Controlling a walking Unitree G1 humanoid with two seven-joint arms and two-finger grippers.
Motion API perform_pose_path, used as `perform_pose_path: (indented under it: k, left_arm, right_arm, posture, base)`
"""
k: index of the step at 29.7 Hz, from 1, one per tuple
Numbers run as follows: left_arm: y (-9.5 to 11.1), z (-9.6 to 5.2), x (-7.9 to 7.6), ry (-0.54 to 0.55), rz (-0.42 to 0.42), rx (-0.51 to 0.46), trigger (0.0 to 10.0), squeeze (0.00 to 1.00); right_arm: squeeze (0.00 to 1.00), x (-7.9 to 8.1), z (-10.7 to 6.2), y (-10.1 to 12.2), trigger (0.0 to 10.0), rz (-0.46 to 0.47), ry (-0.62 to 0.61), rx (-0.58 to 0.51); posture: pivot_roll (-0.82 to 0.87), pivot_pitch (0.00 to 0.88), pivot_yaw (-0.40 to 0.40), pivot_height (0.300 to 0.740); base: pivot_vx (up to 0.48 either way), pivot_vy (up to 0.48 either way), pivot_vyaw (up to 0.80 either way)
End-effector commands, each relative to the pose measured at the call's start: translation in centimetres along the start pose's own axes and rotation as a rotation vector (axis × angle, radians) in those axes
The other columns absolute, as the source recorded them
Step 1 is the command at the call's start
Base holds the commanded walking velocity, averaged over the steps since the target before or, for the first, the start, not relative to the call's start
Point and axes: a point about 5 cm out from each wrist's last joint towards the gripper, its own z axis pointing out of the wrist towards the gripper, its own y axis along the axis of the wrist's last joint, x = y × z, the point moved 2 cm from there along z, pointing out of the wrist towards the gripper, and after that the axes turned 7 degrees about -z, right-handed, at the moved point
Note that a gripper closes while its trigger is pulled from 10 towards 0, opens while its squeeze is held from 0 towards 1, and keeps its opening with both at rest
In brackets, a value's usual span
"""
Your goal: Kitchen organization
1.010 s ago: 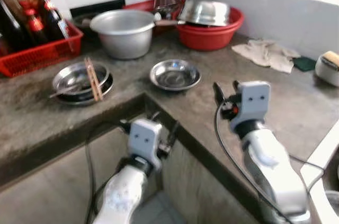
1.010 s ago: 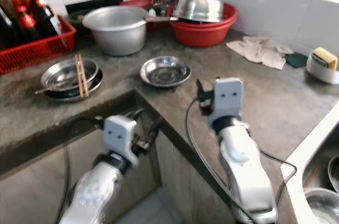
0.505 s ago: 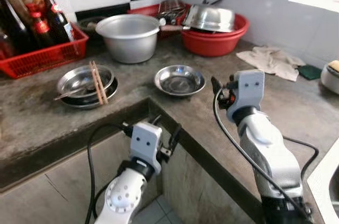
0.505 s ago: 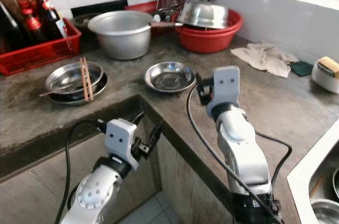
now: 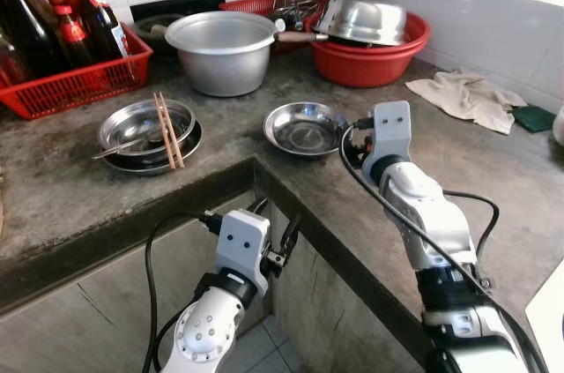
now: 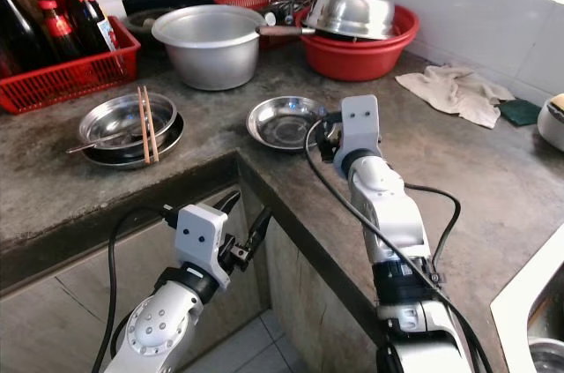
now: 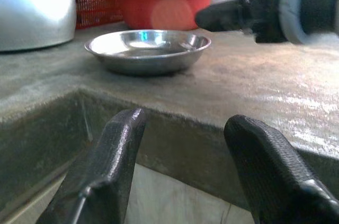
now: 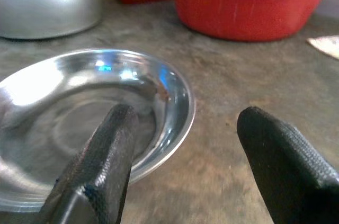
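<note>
Right gripper point(image 8: 183, 144) wide, straddling steel bowl point(image 5: 305, 127) rim on counter point(image 5: 220, 157); left gripper point(image 7: 183, 144) wide, below counter edge.

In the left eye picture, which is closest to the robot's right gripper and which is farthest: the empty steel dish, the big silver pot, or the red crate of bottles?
From the right gripper, whose jaws stand open:
1. Empty steel dish, right beside it near the counter's corner.
2. Big silver pot, farther back by the wall.
3. Red crate of bottles, far off to the left.
</note>
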Motion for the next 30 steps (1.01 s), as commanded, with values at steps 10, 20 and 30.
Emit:
perform_pose_path:
  k: [10,20,30]
  left_arm:
    - [0.3,-0.2,-0.3,0.011,-0.003,-0.006,10.0,0.00]
    - [0.2,-0.2,-0.3,0.023,-0.003,-0.004,10.0,0.00]
    - [0.1,-0.2,-0.1,0.026,-0.001,0.001,10.0,0.00]
  right_arm:
    - [0.00,0.9,1.7,-0.6,10.0,0.039,0.059,0.160]
    - [0.00,0.7,3.1,0.5,10.0,0.116,0.052,0.229]
    - [0.00,0.0,3.6,1.4,10.0,0.170,0.025,0.229]
  posture:
    - [0.22,0.127,-0.065,0.740]
    - [0.21,0.129,-0.067,0.740]
    - [0.21,0.127,-0.067,0.740]
  base:
    - [0.000,0.000,0.00]
    - [0.000,0.000,0.00]
    - [0.000,0.000,0.00]
